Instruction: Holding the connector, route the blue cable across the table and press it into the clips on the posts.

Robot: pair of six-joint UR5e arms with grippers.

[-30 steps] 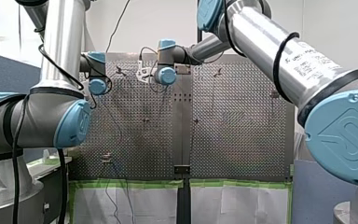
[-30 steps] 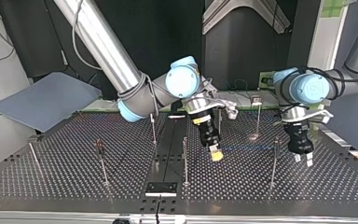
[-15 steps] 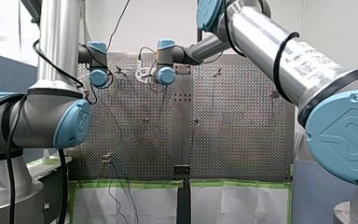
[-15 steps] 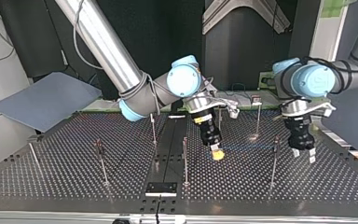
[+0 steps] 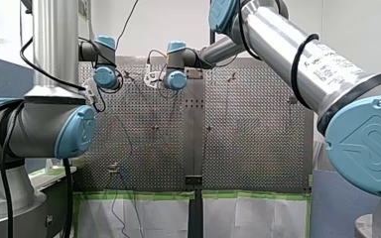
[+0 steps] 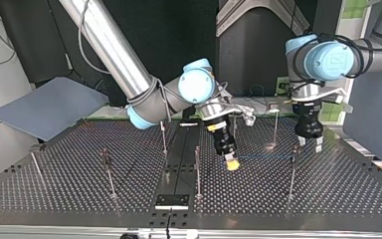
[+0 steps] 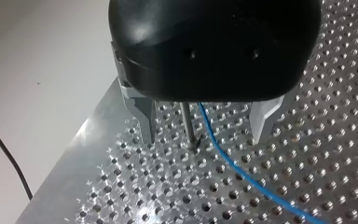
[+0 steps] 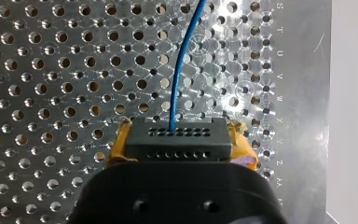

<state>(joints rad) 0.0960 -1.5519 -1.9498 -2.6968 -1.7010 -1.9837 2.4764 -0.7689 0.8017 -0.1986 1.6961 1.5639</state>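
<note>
Blue cable (image 8: 177,70) leaves connector (image 8: 175,138), clamped between my right gripper's (image 8: 179,145) yellow pads (image 8: 118,148). My left gripper (image 7: 205,125), fingers apart, straddles post (image 7: 186,122) and cable. Mid-routing, by my reading; next calls for pressing cable down onto that post.

You can read the engraved letters S, T, U, V, W, X, Y, Z along the tabletop (image 8: 303,93) edge, print on my right arm's label (image 5: 333,63) too small to read.
</note>
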